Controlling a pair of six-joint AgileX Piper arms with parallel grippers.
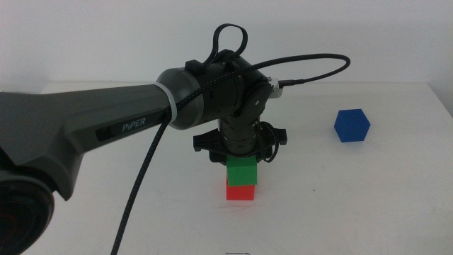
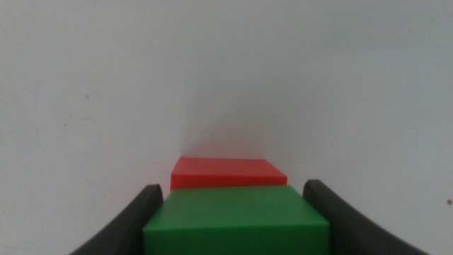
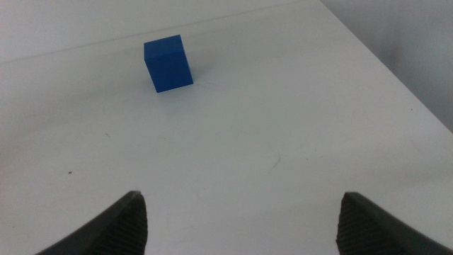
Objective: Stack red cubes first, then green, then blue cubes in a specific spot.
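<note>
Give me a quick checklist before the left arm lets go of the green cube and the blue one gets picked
1. Green cube on red cube: ok, resting on it.
2. Stack alignment: cannot tell; green looks slightly offset from red in the left wrist view.
3. Left gripper around green: ok, jaws flank its sides; contact cannot tell.
4. Blue cube free to grasp: ok, alone on the table.
5. Right gripper ready: ok, jaws wide open, facing blue from a distance.

White tabletop [image 1: 368,198], pale wall [image 1: 106,35] behind it, tiny dark speck [image 3: 69,172] on the surface
</note>
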